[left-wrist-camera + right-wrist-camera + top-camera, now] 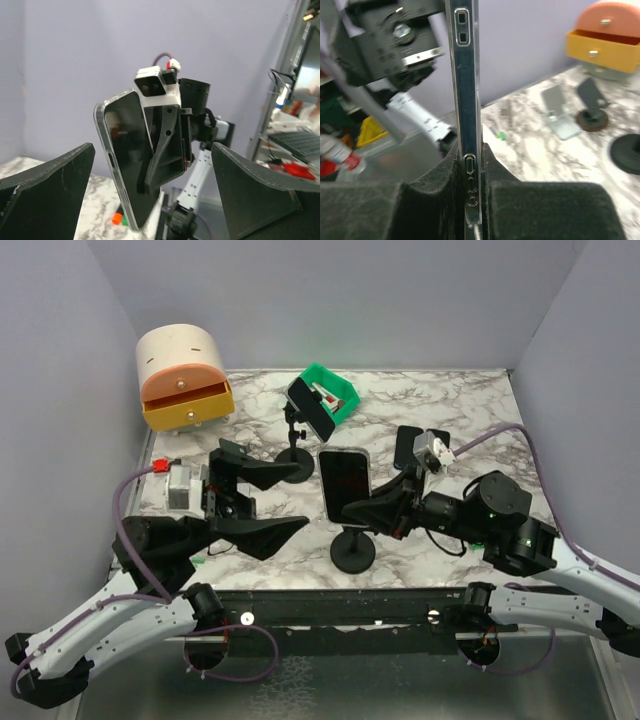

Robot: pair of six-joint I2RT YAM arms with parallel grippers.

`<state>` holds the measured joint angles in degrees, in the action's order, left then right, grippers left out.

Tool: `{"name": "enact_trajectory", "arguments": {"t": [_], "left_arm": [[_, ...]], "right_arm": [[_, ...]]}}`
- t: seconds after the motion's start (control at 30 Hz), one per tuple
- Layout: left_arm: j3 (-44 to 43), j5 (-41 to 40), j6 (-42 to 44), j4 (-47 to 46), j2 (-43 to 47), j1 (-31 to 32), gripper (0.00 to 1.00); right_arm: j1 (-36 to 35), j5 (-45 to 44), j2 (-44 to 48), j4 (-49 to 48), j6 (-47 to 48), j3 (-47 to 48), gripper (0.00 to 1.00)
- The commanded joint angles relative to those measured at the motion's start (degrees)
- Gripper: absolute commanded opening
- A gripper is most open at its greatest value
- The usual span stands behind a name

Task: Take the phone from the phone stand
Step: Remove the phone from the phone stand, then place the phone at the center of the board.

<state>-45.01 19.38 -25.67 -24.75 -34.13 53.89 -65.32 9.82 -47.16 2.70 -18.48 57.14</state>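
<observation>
Near edge first: 2 arms reach in from the table (470, 420) front. The left gripper (308, 498) is spread wide and holds nothing, its fingers (50, 192) pointing at the phone (344, 483) with a clear gap between. The right gripper (352, 508) is pinched onto the phone's right edge, 1 pad (437, 192) on each face. The phone is upright above the phone stand (353, 550); I can't tell if it's seated. Bare marble lies right of that arm, up to the wall. Farther back, a second stand (295, 466) carries a tilted dark device (310, 408). Then 1 green bin (335, 390) and 1 drawer unit (183, 380) at the back edge. Count: at least 4 stands.
</observation>
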Motion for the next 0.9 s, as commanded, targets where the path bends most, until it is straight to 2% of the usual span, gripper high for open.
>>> {"name": "enact_trajectory", "arguments": {"t": [0.0,0.1,0.2,0.3,0.4,0.5,0.7,0.8,0.87], "left_arm": [[4.01,-13.76,6.20,0.79,6.44,-0.10,0.99],[5.86,-21.37,11.08,4.26,9.75,-0.10,0.99],[7.77,-26.66,15.83,6.44,11.93,-0.10,0.99],[9.68,-31.17,19.05,7.29,13.00,-0.10,0.99],[11.82,-36.16,21.01,7.44,13.62,-0.10,0.99],[13.68,-39.94,22.36,7.48,14.26,-0.08,0.99],[17.65,-43.36,22.37,7.30,17.17,-0.10,0.99],[19.05,-44.99,22.68,7.35,17.97,-0.10,0.99],[19.97,-45.05,22.62,7.46,18.51,-0.10,0.99]], "right_arm": [[-0.07,-21.56,1.65,7.60,4.81,7.39,0.00],[-0.09,-34.69,-2.30,15.19,7.34,12.87,0.00],[0.01,-44.26,-5.96,18.06,8.72,15.83,0.00],[0.60,-49.53,-6.98,15.91,9.94,15.83,0.00],[3.46,-50.22,-8.82,14.40,10.53,15.73,0.00],[11.20,-43.59,-12.17,16.38,7.37,16.24,0.00],[36.08,-24.63,-17.30,15.19,-1.37,10.95,0.00],[49.68,-11.28,-19.56,9.64,-8.04,4.64,0.00],[52.94,-3.93,-22.16,5.46,-11.47,1.07,0.00]]}}
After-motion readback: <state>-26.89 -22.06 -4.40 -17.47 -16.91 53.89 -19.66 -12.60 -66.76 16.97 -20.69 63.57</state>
